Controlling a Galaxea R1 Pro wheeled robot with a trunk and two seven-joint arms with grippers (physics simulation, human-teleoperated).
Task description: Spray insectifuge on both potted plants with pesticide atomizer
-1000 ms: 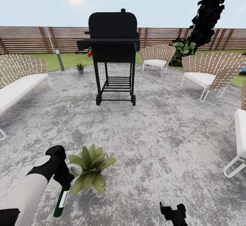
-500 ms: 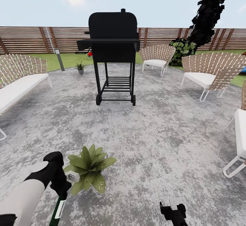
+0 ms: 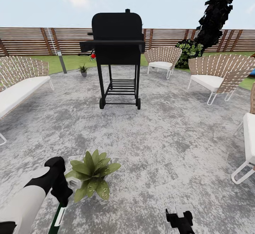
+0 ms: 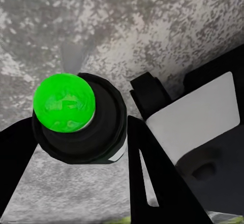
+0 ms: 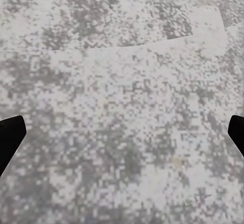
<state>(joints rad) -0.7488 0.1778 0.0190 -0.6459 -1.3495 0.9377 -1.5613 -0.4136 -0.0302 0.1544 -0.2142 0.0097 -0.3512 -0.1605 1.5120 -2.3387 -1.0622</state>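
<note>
The left pincer (image 3: 62, 191) is pinching the pesticide atomizer (image 3: 56, 218), which hangs down from it at the near left of the stone patio (image 3: 148, 138), just left of the broad-leaved potted plant (image 3: 91, 179). In the left wrist view the bottle (image 4: 79, 115) sits tight between the two dark fingers (image 4: 152, 183), with a bright green round end facing the camera. I judge that the step in hand is spraying this near plant, and that it is not finished. To do it well, the nozzle end should be turned toward the leaves and kept close above them, because now the bottle points down at the ground beside the pot. The arm should then sweep slowly across the whole crown, so the far and right leaves are covered too. The grip must not loosen during the turn. The right pincer (image 3: 180, 220) is low at the near right, spread and holding nothing; the right wrist view shows its dark tips (image 5: 10, 132) wide apart over bare stone. The second, spikier potted plant (image 3: 83, 69) stands far away, left of the black grill (image 3: 118, 57), so the robot must drive there afterwards. Compared with one second ago, the left arm has gone lower and a little to the left, and less of the bottle is visible at the picture edge; the plants and the camera have not moved.
</note>
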